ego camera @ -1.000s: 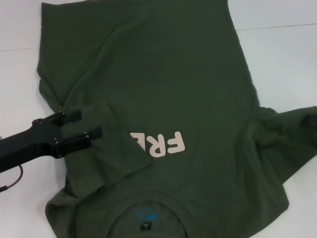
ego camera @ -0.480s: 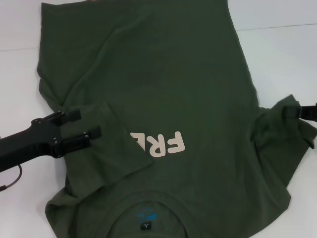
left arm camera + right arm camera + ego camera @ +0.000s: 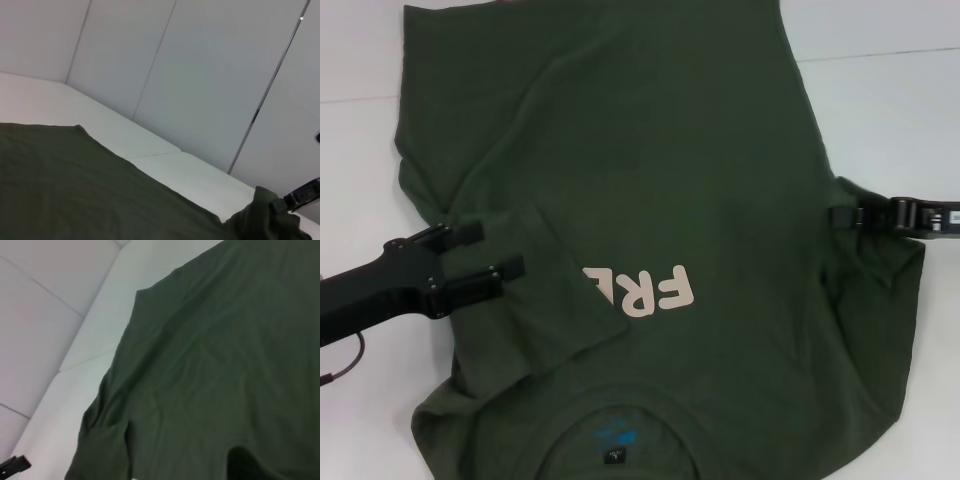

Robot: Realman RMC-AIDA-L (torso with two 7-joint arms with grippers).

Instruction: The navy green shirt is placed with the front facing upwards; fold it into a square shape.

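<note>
The navy green shirt lies spread front-up on the table, with the pale letters partly covered by its left sleeve, which is folded across the chest. My left gripper rests open at that folded sleeve's edge. My right gripper is shut on the right sleeve and holds it lifted over the shirt's right side. The left wrist view shows the shirt and the raised cloth by the right gripper. In the right wrist view the shirt fills most of the frame.
The white table shows bare to the right and left of the shirt. The collar with its blue print lies at the near edge. White wall panels stand behind the table.
My right gripper has moved left and inward with the right sleeve, drawing it over the shirt's side. The left arm has not moved.
</note>
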